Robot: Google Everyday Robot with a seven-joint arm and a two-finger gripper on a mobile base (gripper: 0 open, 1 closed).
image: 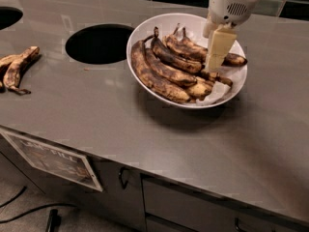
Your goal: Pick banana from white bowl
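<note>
Dim, warm light from overhead. The grey worktop [96,110] shows a soft sheen, with faint pale reflections left of the white bowl [144,34]. Bowl rim is glossy, with a dark shadow under its front edge. Hand [213,69] over the bowl's right side is lit pale cream. Cabinet fronts [193,202] are murky.

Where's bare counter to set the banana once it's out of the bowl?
Bare counter in front of the bowl, and between the round hole and the loose bananas at left. Crowded inside the bowl, where the gripper sits.
</note>
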